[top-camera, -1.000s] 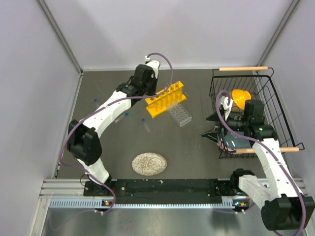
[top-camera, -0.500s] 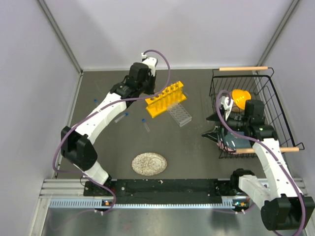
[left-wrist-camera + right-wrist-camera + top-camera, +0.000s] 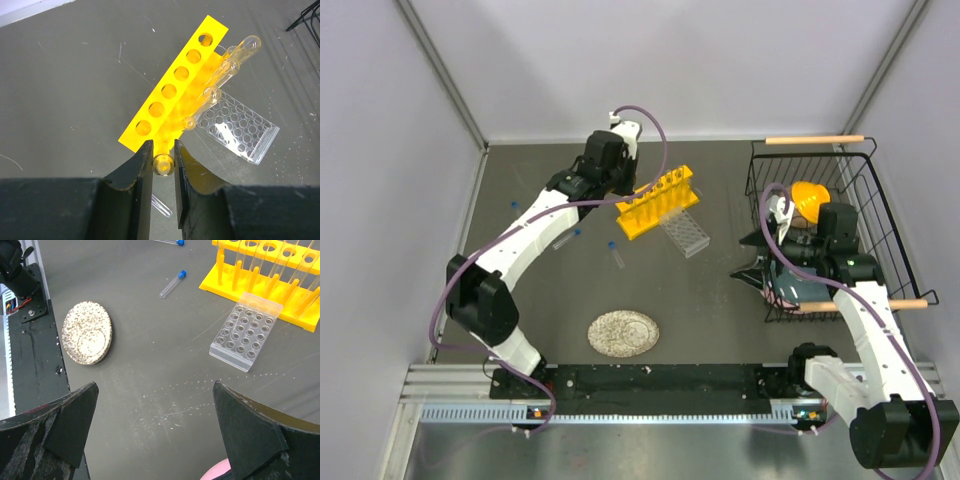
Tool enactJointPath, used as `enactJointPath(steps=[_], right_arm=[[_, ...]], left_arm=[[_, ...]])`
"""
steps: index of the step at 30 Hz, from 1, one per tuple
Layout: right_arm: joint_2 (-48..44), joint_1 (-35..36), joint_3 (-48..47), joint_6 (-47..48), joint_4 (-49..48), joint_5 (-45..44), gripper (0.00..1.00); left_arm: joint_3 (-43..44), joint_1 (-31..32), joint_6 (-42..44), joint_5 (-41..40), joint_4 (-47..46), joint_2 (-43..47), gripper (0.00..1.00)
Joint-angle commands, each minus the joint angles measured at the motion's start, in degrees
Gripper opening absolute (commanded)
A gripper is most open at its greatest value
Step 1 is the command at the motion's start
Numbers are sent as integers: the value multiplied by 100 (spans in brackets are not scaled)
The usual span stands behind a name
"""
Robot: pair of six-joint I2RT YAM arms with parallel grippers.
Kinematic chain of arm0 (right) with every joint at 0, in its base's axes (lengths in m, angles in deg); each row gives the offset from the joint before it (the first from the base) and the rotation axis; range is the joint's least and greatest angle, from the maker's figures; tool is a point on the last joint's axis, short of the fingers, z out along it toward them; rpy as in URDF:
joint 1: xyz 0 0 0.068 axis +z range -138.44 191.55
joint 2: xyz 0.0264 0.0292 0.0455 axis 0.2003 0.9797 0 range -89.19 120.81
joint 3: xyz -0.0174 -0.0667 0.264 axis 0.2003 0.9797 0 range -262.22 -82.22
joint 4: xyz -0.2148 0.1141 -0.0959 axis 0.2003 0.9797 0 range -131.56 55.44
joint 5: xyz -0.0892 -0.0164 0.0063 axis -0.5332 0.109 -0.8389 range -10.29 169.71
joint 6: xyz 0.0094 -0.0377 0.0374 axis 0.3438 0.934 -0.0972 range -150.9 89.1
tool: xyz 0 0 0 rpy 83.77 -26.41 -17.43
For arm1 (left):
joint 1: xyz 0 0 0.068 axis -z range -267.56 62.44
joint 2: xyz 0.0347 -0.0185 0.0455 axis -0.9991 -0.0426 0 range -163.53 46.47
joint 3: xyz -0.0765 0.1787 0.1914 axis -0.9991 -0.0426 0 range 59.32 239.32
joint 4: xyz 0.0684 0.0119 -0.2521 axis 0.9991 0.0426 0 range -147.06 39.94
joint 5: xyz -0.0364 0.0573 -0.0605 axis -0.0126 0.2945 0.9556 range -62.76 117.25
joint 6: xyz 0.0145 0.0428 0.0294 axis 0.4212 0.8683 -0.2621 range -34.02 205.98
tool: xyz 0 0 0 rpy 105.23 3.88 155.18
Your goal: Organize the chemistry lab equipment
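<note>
The yellow six-hole test-tube rack (image 3: 658, 202) stands at the back centre, with several clear glass tubes (image 3: 212, 93) leaning in it. My left gripper (image 3: 163, 165) is shut on one clear glass tube (image 3: 163, 164), seen end-on at the near end of the rack (image 3: 175, 82). The small clear gridded rack (image 3: 237, 131) lies beside the yellow rack, also in the top view (image 3: 684, 232) and the right wrist view (image 3: 245, 331). A blue-capped vial (image 3: 617, 250) lies on the table. My right gripper (image 3: 154, 390) is open and empty above bare table, by the basket (image 3: 748, 258).
The speckled grey plate (image 3: 623, 333) lies near the front. The black wire basket (image 3: 860, 200) with bowls stands at the right. Two more blue-capped vials (image 3: 565, 238) (image 3: 513, 204) lie left of the rack. A loose clear tube (image 3: 162, 205) lies under my left gripper.
My left arm has shifted slightly to the left with the tube held at the rack's end. The right arm has not moved.
</note>
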Motion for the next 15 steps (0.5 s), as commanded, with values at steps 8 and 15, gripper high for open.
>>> enactJointPath(steps=[8,15], right_arm=[[-77,-123,12,147,-133,210,99],[-77,-141,12,147,-133,210,99]], left_arm=[[71,-20,9,53,-191,-299,8],[36,-20,-9,-35,-208,-404,8]])
